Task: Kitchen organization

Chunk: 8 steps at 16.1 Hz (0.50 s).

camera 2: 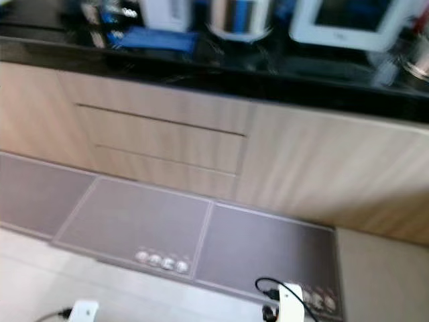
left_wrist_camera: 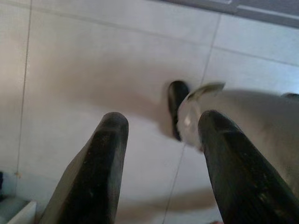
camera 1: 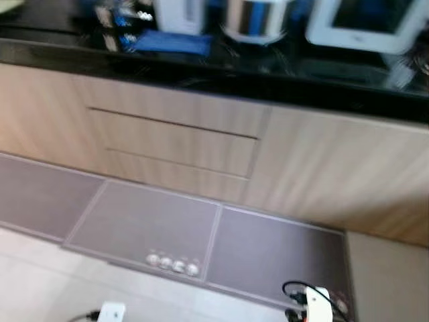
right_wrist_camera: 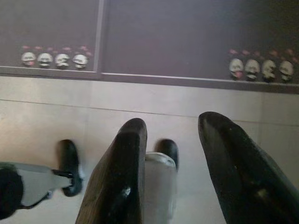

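Note:
A black countertop (camera 1: 201,67) runs across the top of the blurred head view. On it stand a white kettle (camera 1: 179,15), a steel pot (camera 1: 258,17), a white appliance (camera 1: 365,23) and a blue cloth (camera 1: 171,41). Below it is a light wood cabinet with drawers (camera 1: 174,141). Both arms hang low over the floor. My left gripper (left_wrist_camera: 163,121) is open above pale tiles, with nothing between its fingers. My right gripper (right_wrist_camera: 173,123) is also open and holds nothing, near the edge of a grey mat (right_wrist_camera: 187,37).
The grey floor mat (camera 1: 147,221) lies along the cabinet foot, printed with rows of small figures (camera 1: 172,263). Pale tile floor (left_wrist_camera: 93,56) lies in front of it. My own silver leg and black foot (left_wrist_camera: 176,100) stand on the tiles.

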{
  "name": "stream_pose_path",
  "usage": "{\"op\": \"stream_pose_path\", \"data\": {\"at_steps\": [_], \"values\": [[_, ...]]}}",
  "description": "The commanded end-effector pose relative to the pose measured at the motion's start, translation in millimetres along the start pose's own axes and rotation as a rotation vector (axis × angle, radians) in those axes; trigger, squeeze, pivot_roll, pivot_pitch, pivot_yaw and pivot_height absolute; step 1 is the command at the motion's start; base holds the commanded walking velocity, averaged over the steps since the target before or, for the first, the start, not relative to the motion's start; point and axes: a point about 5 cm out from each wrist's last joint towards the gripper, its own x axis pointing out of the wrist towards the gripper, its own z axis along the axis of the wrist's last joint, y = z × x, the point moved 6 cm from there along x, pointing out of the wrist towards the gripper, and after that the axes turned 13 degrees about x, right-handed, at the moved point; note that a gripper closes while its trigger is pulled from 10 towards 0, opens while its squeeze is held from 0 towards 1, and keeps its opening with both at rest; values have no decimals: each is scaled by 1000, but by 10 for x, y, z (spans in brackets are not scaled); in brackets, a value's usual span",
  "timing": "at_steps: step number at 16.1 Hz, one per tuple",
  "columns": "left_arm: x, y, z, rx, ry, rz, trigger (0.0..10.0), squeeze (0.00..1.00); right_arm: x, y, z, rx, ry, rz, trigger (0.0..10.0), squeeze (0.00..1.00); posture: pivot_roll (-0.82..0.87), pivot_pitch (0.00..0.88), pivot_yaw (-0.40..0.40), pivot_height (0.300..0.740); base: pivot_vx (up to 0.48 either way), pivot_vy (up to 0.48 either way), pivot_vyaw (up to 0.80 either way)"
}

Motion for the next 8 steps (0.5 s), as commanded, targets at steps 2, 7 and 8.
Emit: {"op": "stream_pose_path", "data": {"at_steps": [2,7,8], "values": [[-16,-89,-114,19,34,-29,10000,0,-21,-64,-61,-2,17,-16,10000,0,93,61,-37,740,0,-306,0],[-5,-111,-58,34,19,-38,10000,0,-20,-54,-55,-2,14,-11,10000,0,87,50,-38,740,0,-307,0],[-5,-114,-57,34,19,-39,10000,0,-20,-53,-55,-3,14,-10,10000,0,88,50,-40,740,0,-304,0]]}}
